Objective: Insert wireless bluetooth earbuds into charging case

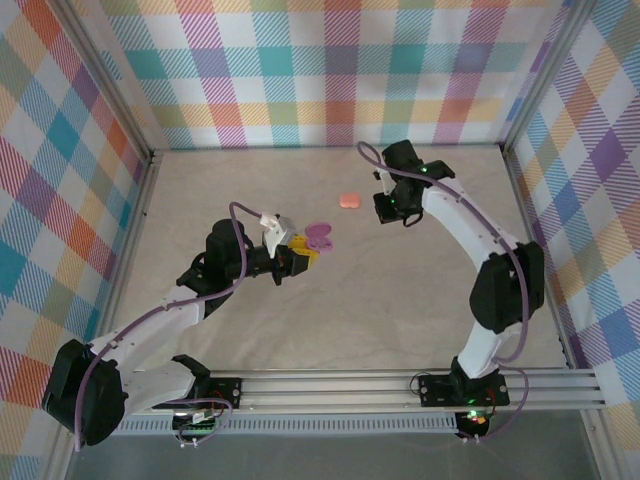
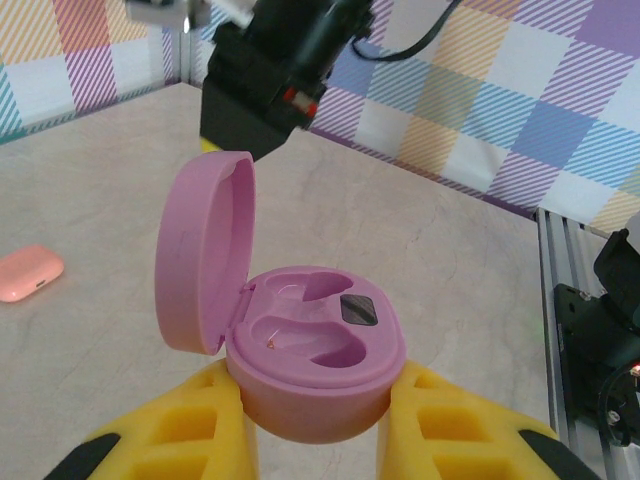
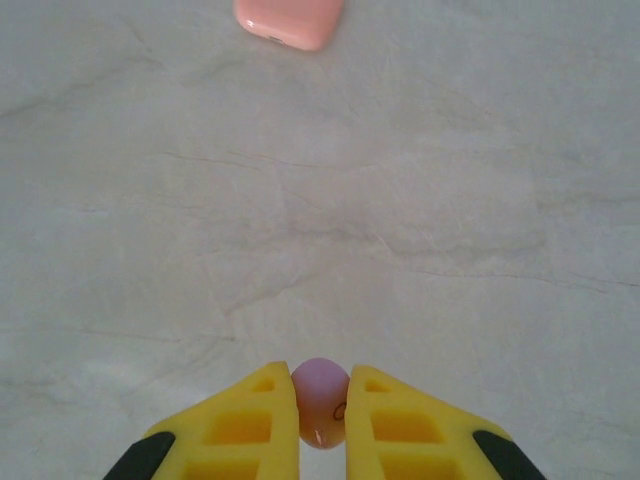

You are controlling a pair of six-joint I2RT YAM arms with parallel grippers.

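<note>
1. Nearest: purple charging case (image 2: pixel 315 340), lid (image 2: pixel 200 250) hinged open and upright, base clamped between the yellow fingers of the left gripper (image 2: pixel 320 425).
2. Beyond that case, off to its right: right gripper (image 3: pixel 322 425), pinched tight on a purple earbud (image 3: pixel 320 390).
3. Also beyond that case, slightly right: closed orange-pink case (image 1: pixel 349 201), flat on the table (image 1: pixel 400 290).

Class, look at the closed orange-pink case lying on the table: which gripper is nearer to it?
Right. The right gripper sits just to the robot's right of the orange-pink case, pinching a purple earbud. The left gripper is farther off on the other side, holding the open purple case.
</note>
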